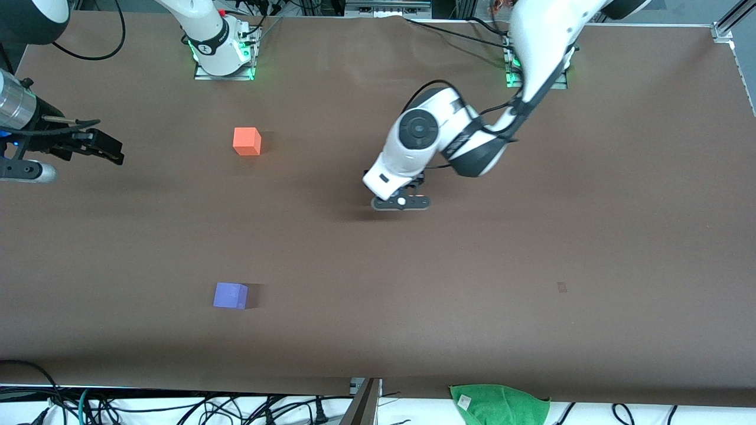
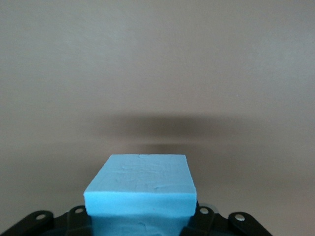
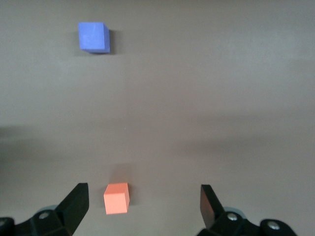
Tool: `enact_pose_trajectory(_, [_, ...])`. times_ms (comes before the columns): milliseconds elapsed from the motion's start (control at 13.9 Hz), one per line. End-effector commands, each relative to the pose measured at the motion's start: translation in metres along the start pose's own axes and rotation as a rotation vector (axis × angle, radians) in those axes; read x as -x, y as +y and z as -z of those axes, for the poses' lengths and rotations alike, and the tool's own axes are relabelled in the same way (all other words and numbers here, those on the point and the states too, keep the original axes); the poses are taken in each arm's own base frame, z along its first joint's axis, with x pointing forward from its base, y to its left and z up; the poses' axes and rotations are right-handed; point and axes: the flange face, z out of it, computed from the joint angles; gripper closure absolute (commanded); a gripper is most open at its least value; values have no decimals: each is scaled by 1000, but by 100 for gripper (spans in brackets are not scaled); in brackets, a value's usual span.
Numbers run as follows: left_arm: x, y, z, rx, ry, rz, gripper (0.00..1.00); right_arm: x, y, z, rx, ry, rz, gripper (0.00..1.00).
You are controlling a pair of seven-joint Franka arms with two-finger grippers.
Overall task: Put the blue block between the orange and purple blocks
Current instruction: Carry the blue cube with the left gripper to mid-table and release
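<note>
We see the left gripper (image 1: 401, 198) up over the bare middle of the table (image 1: 531, 248), its shadow on the brown top just beneath it. In the left wrist view the blue block (image 2: 141, 189) sits right at the gripper, filling the space where the fingers close, so we take it as clamped and held; in the front view the wrist hides the block. All around that gripper the tabletop lies open.

The orange block (image 1: 247, 141) sits toward the right arm's end, farther from the front camera; the purple block (image 1: 230, 295) sits nearer that camera, almost in line with it. The two are well apart, with a wide bare strip between them and open table on every side of each.

The right gripper (image 3: 142, 204) waits at the table's edge at its own end, fingers (image 3: 75, 201) spread wide and holding nothing.

A green cloth (image 1: 501, 401) hangs at the table's near edge.
</note>
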Motion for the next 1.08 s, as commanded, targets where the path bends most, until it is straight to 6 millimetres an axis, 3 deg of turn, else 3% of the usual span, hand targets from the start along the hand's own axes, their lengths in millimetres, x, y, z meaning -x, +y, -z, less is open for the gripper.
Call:
enact_pose_trajectory(0, [10, 23, -47, -90, 96, -10, 98, -15, 6, -17, 13, 7, 7, 0])
enact_pose_trajectory(215, [20, 41, -77, -88, 122, 25, 92, -18, 5, -31, 15, -26, -14, 0])
enact_pose_trajectory(359, [20, 42, -86, -66, 132, 29, 53, -18, 5, -36, 16, -39, -14, 0])
enact_pose_trajectory(431, [20, 42, -86, -68, 134, 23, 1, -18, 4, -39, 16, -45, -14, 0])
enact_pose_trajectory(503, [18, 43, -78, -61, 142, 21, 0, -18, 7, -40, 16, -48, -14, 0])
enact_pose_trajectory(574, [13, 43, -62, -52, 156, 27, 0, -18, 10, -43, 14, -53, -15, 0])
enact_pose_trajectory(790, [16, 36, 24, -136, 159, 35, 0, -35, -8, -74, 25, -91, 12, 0])
enact_pose_trajectory(933, [6, 4, 94, -220, 151, 85, 0, -38, -23, -77, 19, -80, 24, 0])
enact_pose_trajectory(1005, [4, -13, 122, -262, 136, 94, 0, -43, -32, -95, 24, -111, 51, 0])
